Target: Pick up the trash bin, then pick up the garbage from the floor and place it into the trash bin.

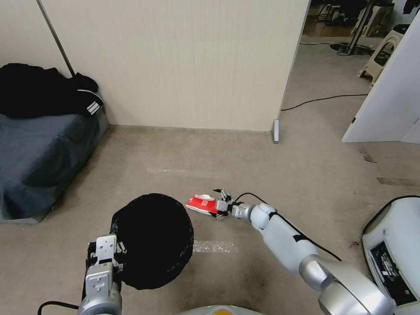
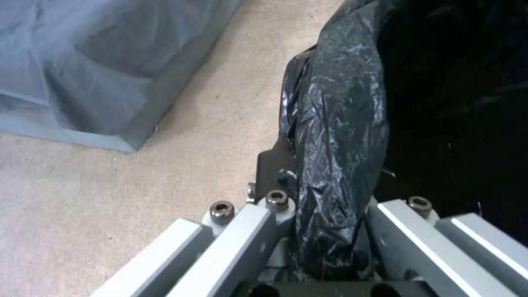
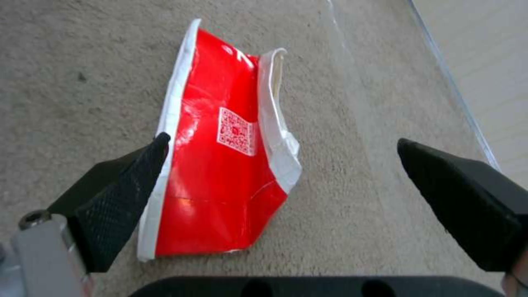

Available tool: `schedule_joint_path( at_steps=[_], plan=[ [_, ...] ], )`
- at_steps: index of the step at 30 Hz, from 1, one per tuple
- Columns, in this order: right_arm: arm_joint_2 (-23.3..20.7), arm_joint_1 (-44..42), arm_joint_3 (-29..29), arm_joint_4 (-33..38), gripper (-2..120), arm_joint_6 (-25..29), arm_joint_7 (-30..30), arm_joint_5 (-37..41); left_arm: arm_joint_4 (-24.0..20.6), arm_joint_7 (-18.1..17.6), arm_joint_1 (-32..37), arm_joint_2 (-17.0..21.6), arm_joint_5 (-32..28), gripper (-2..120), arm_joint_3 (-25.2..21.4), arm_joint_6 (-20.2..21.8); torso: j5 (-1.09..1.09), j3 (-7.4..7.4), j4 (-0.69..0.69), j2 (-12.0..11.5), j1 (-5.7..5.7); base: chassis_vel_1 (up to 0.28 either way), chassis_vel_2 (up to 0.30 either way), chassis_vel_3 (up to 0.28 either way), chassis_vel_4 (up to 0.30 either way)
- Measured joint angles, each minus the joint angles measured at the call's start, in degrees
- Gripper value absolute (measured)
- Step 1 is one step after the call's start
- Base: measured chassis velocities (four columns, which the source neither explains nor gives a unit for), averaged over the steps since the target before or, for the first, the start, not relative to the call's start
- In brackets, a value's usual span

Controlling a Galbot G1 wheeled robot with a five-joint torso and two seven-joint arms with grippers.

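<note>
The trash bin (image 1: pixel 153 240), its black bag folded over the rim, hangs off the floor in front of me. My left gripper (image 1: pixel 114 256) is shut on its near-left rim. In the left wrist view the crinkled bag of the trash bin (image 2: pixel 335 123) is pinched inside the left gripper (image 2: pixel 330 235). One piece of garbage, a red-white packet (image 1: pixel 202 204), lies flat on the floor just right of the bin. My right gripper (image 1: pixel 222 203) is low at the packet's right end and open. In the right wrist view the packet (image 3: pixel 220 173) lies between the spread fingers of the right gripper (image 3: pixel 283 142), against one fingertip (image 3: pixel 156 150).
A bed with a dark sheet (image 1: pixel 39 162) and black clothes (image 1: pixel 43 89) stands at the left. A beige wall panel (image 1: pixel 175 65) closes the back. A doorway with a floor cable (image 1: pixel 323 99) opens at the right. A white machine (image 1: pixel 393 253) sits at the near right.
</note>
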Motion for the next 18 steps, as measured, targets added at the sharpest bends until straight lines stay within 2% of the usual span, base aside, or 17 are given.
schedule_joint_path(
  at_steps=[18],
  plan=[
    [5.21,3.75,5.86,-8.89,100,-0.08,0.78,-2.88,0.78,0.06,0.75,-0.63,2.21,1,1.23,-1.28,0.00,0.00,-0.01,0.00,0.00,0.000,0.000,0.000,0.000]
  ],
)
